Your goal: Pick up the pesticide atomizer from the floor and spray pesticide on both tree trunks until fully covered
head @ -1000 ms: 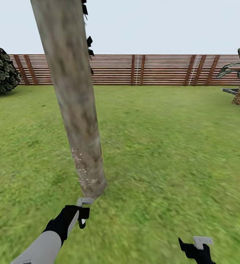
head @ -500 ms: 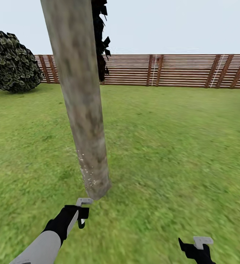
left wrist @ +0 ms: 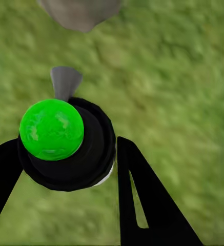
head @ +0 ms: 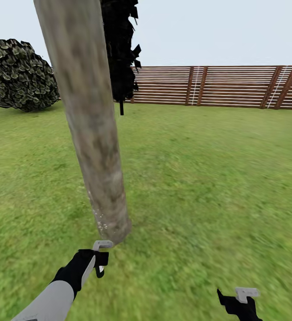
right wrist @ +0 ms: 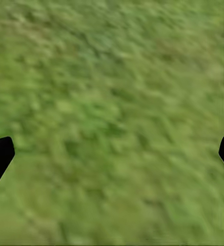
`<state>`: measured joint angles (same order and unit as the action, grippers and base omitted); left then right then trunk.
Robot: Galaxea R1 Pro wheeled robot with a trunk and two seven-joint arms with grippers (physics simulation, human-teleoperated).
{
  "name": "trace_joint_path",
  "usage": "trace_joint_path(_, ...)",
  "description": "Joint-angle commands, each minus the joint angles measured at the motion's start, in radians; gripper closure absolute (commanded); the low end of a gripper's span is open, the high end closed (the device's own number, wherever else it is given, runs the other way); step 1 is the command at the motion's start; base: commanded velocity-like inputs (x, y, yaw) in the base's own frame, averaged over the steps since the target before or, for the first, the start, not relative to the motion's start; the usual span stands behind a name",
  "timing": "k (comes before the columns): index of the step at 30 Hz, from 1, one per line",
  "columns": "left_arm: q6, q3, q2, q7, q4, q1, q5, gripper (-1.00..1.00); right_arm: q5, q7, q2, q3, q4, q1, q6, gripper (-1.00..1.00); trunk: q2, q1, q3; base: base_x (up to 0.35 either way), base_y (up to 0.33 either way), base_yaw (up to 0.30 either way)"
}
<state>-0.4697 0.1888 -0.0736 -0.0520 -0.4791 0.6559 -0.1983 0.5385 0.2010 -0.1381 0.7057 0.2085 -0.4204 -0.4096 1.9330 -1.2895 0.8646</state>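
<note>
Green, glossy and round, the cap of the pesticide atomizer [left wrist: 52, 129] sits on a black body clenched between the two fingers of the left gripper [left wrist: 65, 169], its grey nozzle aimed over the grass at the foot of the tree trunk [head: 92, 133] just ahead, presumably so that spray lands on the bark. In the head view that left gripper [head: 100, 261] hangs low, just short of the trunk's base, where a few white specks of pesticide [head: 102, 223] cling to the lowest bark; the bark higher up looks bare, so most of this trunk seems uncovered. The right gripper [right wrist: 112, 151] hovers over the floor [head: 208, 187] with its fingers spread wide and grasping nothing. Beyond the trunk hangs dark foliage [head: 121, 53], then a round bush [head: 23, 76] and the slatted wooden fence [head: 217, 87].
</note>
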Motion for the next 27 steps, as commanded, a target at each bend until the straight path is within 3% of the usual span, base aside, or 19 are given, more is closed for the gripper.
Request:
trace_joint_path(1,0.000,0.000,0.000,0.000,-0.001,0.000,0.000,1.00,0.000,0.000,0.000,0.000,0.000,0.000,0.000,-1.00,0.000,0.000,0.000,0.009,-0.272,0.053)
trace_joint_path(23,0.000,0.000,-0.001,0.000,0.002,0.000,0.000,1.00,0.000,0.000,0.000,0.000,-0.001,0.000,0.000,-1.00,0.000,0.000,0.000,0.000,-0.273,0.261)
trace_joint_path(27,0.000,0.000,-0.002,0.000,0.003,0.000,0.000,1.00,0.000,0.000,0.000,0.000,-0.001,0.000,0.000,-1.00,0.000,0.000,0.000,0.056,-0.273,0.111)
